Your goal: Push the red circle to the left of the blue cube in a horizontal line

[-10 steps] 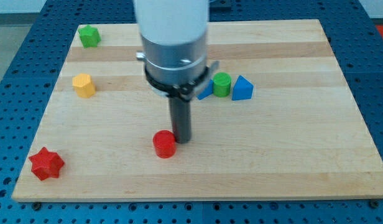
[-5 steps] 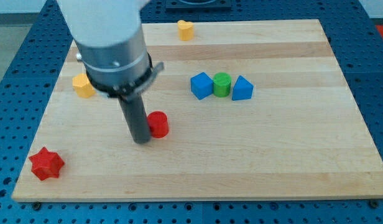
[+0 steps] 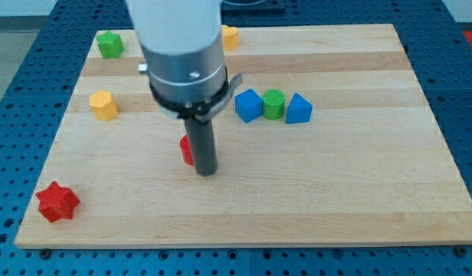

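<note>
- The tabletop point(image 3: 358, 192) is smooth wood, so blocks likely slide easily.
- There is no end effector, so nothing opens or closes: my tip point(image 3: 208, 172) rests just right of the red circle point(image 3: 187, 150), mid-frame.
- The blue cube point(image 3: 248, 105) sits up and right.
- The circle looks light and rigid; push its lower-left side.

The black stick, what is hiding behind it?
The red circle is behind the rod: only its left edge peeks out, and the rest is covered. My tip rests on the board at the circle's lower right. The arm also covers part of the yellow block at the top.
</note>
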